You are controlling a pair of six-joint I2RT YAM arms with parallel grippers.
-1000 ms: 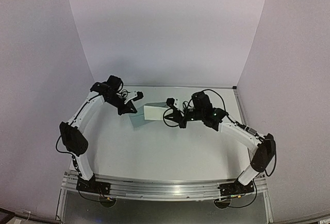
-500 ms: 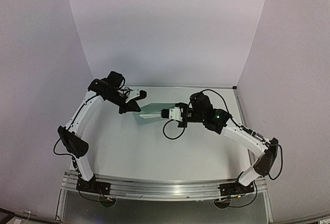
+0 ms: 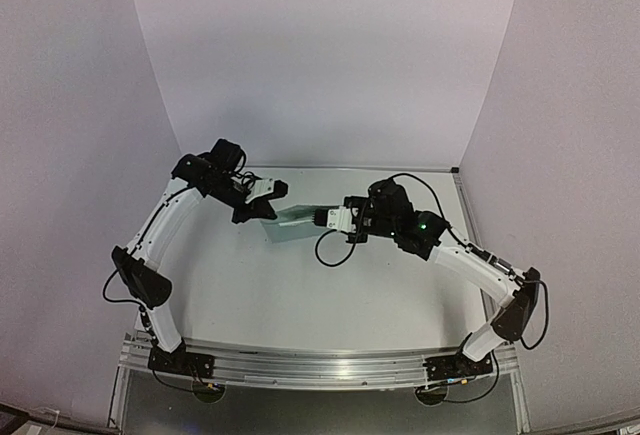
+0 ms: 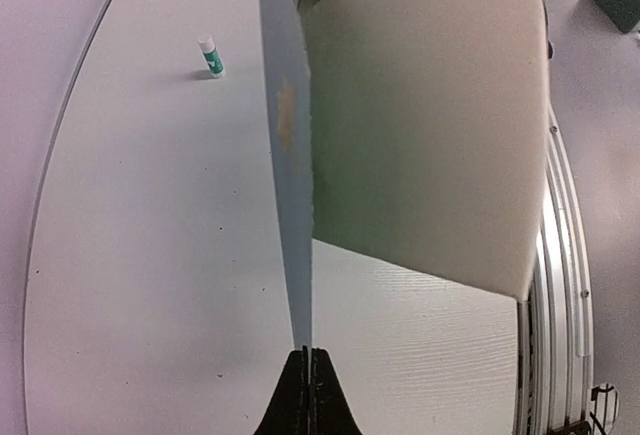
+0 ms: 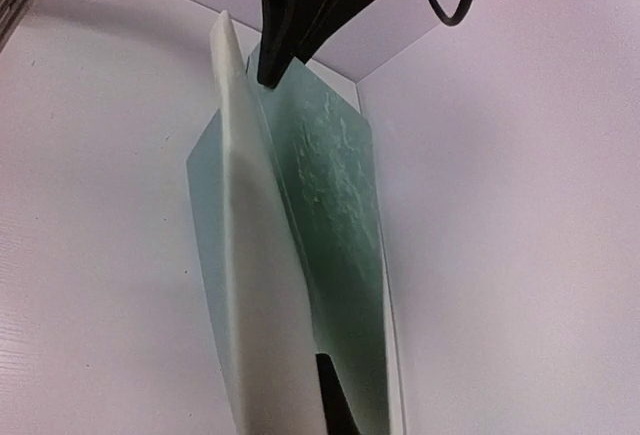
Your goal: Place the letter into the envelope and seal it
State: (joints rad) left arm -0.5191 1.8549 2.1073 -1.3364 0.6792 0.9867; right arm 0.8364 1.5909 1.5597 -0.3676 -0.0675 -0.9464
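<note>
Teal paper, the envelope (image 3: 284, 225) hangs above the table (image 3: 300, 295), its long axis running between the 2 arms. The left gripper (image 4: 308, 355), fully closed, pinches the envelope's left end. The right gripper (image 3: 317, 218), fully closed, holds the letter (image 5: 240, 255) at the envelope's right end, between its panels.

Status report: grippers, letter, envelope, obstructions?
Left gripper shut on envelope. Right gripper shut on letter, between envelope's sides. Glue stick well aside.

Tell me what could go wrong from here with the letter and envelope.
The left gripper pinches the envelope by one thin edge, so the letter pushing in could twist it or pull it loose. The letter, shut in the right gripper, lies close against the envelope; it might buckle or miss the pocket.
</note>
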